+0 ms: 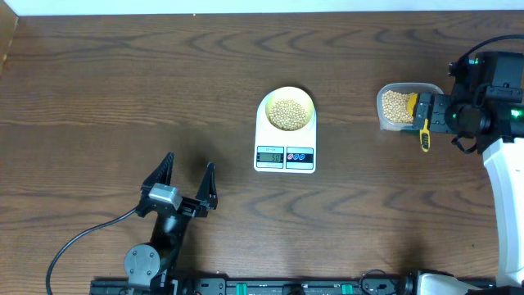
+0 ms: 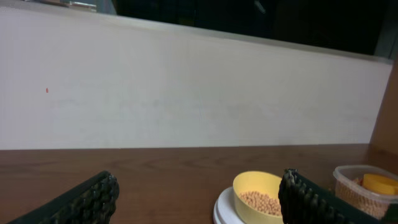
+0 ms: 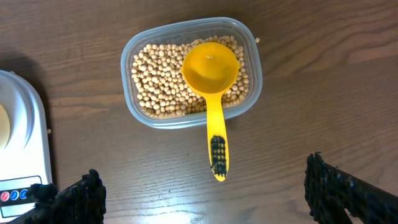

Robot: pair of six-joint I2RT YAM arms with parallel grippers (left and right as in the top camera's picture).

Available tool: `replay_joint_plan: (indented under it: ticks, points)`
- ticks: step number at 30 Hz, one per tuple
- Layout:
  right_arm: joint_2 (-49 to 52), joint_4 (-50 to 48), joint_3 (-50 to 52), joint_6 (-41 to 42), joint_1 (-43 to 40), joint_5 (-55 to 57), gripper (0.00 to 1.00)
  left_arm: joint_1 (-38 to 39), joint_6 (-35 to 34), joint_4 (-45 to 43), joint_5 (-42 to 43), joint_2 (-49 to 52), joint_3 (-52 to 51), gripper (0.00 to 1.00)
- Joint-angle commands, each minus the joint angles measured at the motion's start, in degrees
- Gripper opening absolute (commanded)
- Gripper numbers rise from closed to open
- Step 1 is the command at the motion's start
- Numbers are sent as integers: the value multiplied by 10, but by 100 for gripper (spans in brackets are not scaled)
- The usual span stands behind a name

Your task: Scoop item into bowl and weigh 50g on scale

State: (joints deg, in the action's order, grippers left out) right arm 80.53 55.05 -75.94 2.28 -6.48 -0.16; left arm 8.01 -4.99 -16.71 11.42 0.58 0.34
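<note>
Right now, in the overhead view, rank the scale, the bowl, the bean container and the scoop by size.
1. scale
2. bowl and container: about alike, and the container is partly hidden
3. scoop: only its handle and an edge of its cup show

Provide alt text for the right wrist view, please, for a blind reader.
A clear plastic container of beige beans sits on a wooden table, with a yellow scoop resting in it, handle over the rim. The open right gripper hovers above, and the white scale shows at left.

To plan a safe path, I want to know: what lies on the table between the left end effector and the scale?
Nothing; in the overhead view the wood between the left end effector and the scale is bare.
</note>
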Motion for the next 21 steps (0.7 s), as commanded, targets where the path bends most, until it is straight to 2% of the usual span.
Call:
replay_joint_plan:
  ticks: [1,9,21]
  points:
    - [-4,0,-1,-9,4,7,99,-2,-13,13,-14,-5,-1,85]
    - [-4,0,-1,-9,4,7,99,-2,-23,107,-17,-5,-1,84]
    - [-4,0,-1,-9,4,7,99,-2,-33,167,-21,-5,-1,85]
